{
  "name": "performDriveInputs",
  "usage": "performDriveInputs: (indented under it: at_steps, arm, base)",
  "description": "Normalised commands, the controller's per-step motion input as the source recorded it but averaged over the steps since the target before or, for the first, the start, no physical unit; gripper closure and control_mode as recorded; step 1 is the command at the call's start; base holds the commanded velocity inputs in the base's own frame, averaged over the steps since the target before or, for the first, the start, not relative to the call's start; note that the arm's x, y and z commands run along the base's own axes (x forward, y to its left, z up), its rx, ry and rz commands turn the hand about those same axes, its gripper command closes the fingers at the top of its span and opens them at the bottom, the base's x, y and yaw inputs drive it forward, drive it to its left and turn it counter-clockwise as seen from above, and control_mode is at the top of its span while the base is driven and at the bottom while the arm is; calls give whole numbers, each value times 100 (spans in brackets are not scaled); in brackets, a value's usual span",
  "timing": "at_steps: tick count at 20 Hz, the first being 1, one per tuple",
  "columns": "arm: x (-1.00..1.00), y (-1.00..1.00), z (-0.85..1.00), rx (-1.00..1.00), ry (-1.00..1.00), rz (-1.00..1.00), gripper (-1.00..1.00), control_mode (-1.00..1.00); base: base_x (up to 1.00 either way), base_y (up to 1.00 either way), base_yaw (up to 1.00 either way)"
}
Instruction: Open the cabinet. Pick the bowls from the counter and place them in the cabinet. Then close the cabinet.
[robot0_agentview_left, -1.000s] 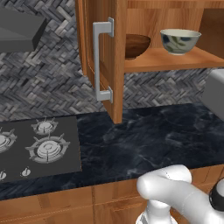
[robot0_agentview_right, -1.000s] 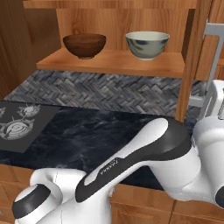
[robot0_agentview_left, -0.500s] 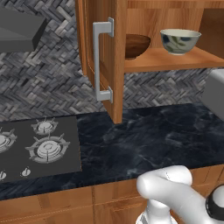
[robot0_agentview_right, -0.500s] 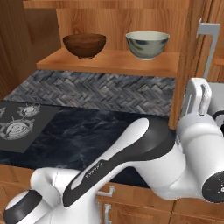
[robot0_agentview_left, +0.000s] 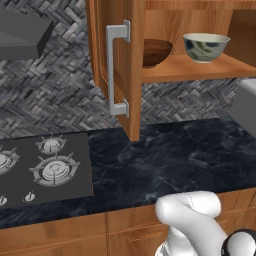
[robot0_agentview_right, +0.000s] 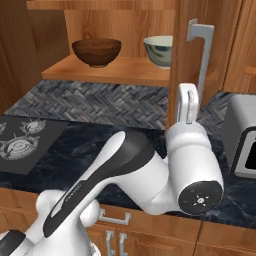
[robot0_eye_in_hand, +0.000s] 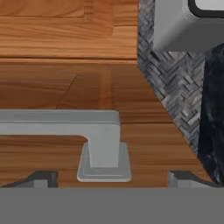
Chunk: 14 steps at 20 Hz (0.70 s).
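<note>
Both doors of the cabinet (robot0_agentview_left: 127, 65) stand ajar. On its shelf sit the dark wooden bowl (robot0_agentview_left: 156, 50) (robot0_agentview_right: 96, 51) and the cream leaf-marked bowl (robot0_agentview_left: 206, 46) (robot0_agentview_right: 159, 50); the right door's edge (robot0_agentview_right: 181, 60) covers part of the cream one. My gripper (robot0_agentview_right: 189, 97) (robot0_eye_in_hand: 113, 179) is open and points up at the lower end of the right door's grey bar handle (robot0_agentview_right: 200, 55) (robot0_eye_in_hand: 104, 151). In the hand view the handle's foot lies between my two spread fingertips (robot0_eye_in_hand: 41, 178). The black marble counter (robot0_agentview_left: 170, 160) bears no bowl.
A dark gas hob (robot0_agentview_left: 42, 167) lies at the counter's left under a grey hood (robot0_agentview_left: 22, 35). A grey appliance (robot0_agentview_right: 242, 140) (robot0_agentview_left: 247, 107) stands on the counter at the right, close beside my hand. The left door's handle (robot0_agentview_left: 117, 70) juts toward me.
In the right base view the right door has swung left, toward the shelf, and now overlaps the cream bowl. My arm has moved left with it, hand at the handle's lower end. The jaws stay open.
</note>
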Motion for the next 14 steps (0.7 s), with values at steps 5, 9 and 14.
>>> performDriveInputs:
  at_steps: [5, 9, 14]
  arm:
    - [33, 52, 0, -1, -1, 0, -100, -100]
    - [44, 42, 0, 0, 0, 0, -100, -100]
    - [44, 39, 0, 0, 0, 0, -100, -100]
  base:
    - [0, 0, 0]
    - [0, 0, 0]
    - [0, 0, 0]
